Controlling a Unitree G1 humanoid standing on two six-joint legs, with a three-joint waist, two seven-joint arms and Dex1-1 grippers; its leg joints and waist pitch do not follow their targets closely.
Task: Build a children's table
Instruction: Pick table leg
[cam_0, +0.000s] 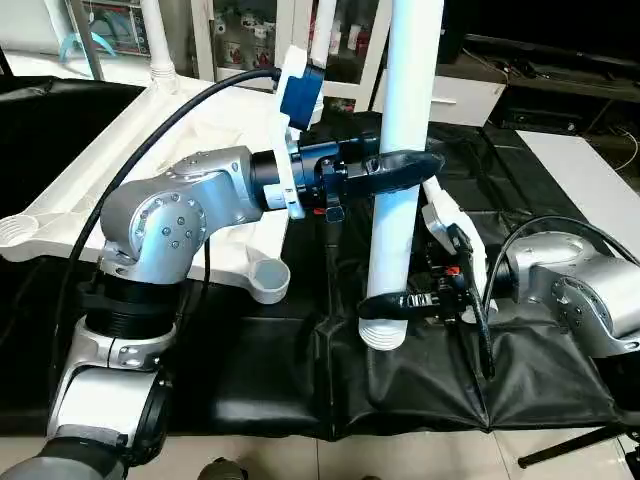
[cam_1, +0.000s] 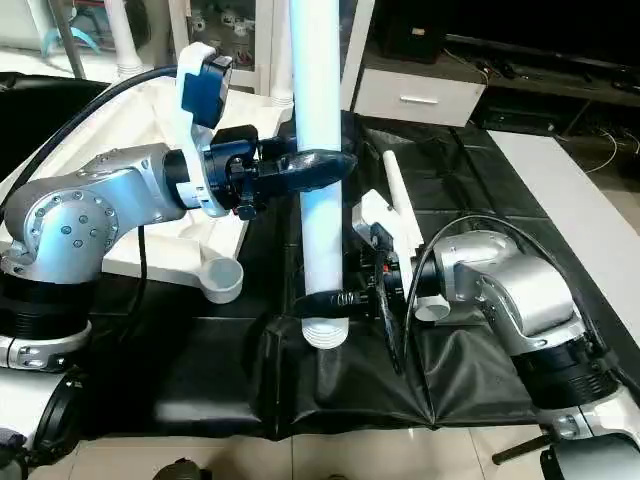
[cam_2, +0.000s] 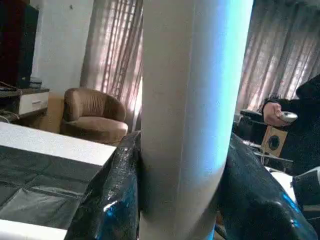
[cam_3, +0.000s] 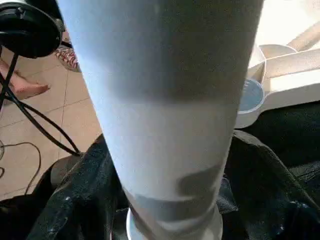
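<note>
- Left pincer (cam_0: 398, 172) is clamped round the upper part of a long white tapered round plastic leg (cam_0: 402, 190), its two black fingers wrapping the tube from either side while the leg stands upright.
- Right pincer (cam_0: 392, 305) sits lower on the same leg, just above the ribbed bottom end; its thin black fingers lie against the tube on both sides, though I cannot tell if they squeeze it or only ring it.
- Below the right pincer, the leg's ribbed end hangs in the air over the black-draped tabletop (cam_0: 420, 400).
- Beside the left pincer, beyond the silver left forearm (cam_0: 190, 205), lies the white plastic square children's table panel (cam_0: 95, 175), underside up, with its raised rim showing.
- One round corner socket (cam_0: 268, 280) of that panel sits near the leg's lower end, apart from it, on the left arm's side.
- Farther away from the left pincer, another white leg (cam_0: 157, 40) stands upright in a far corner of the panel.
- A spare white leg (cam_1: 397, 195) lies flat on the black cloth just behind the right pincer.
- In the left wrist view, a person's hand (cam_2: 274, 114) holds a small device across the room, past a brown armchair (cam_2: 95, 115).
</note>
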